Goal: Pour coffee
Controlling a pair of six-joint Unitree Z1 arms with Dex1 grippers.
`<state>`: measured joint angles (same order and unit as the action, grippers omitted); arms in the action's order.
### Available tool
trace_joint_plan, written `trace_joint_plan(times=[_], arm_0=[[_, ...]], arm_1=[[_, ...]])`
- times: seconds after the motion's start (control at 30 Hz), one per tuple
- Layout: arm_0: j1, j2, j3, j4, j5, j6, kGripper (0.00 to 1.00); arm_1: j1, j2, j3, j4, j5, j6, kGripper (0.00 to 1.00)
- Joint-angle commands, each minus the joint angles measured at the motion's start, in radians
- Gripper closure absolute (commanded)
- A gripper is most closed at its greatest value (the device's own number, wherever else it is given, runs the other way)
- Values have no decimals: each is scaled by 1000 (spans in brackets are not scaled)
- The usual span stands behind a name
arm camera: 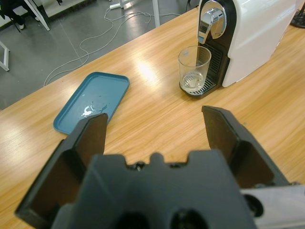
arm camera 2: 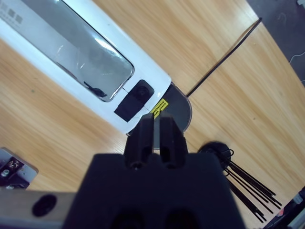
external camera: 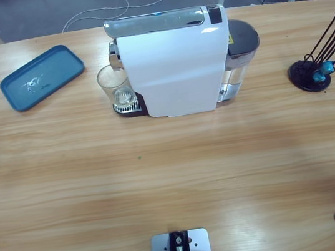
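1. While the left gripper (arm camera: 155, 126) hangs above the wooden table (external camera: 176, 181) with its jaws spread wide and nothing between them, the right gripper (arm camera 2: 156, 126) has its jaws pressed together, holding nothing, above the white coffee machine (external camera: 174, 67).
2. At the machine's 9 o'clock side in the high view, a clear glass (external camera: 115, 86) stands on the drip tray; no dark coffee can be made out in it.
3. Further toward 9 o'clock lies a blue tray (external camera: 42, 76).
4. Toward 3 o'clock stands a black capsule rack (external camera: 311, 73).
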<state>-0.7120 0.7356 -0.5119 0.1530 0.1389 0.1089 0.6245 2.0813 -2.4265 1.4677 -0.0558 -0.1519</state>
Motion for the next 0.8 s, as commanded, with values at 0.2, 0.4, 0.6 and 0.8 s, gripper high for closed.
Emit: trace_joint_plan(times=[0.2,0.4,0.6,0.8], arm_0=[[-4,28,41,-12,-9,-6,27],[-4,30,41,-11,-11,-5,9],[-4,28,40,-10,-12,-5,9],[-4,30,41,-10,-13,-5,9]], arm_1=[[0,1,29,19,18,20,154],[0,3,27,20,46,20,0],[0,0,27,23,47,22,0],[0,1,29,29,51,28,0]])
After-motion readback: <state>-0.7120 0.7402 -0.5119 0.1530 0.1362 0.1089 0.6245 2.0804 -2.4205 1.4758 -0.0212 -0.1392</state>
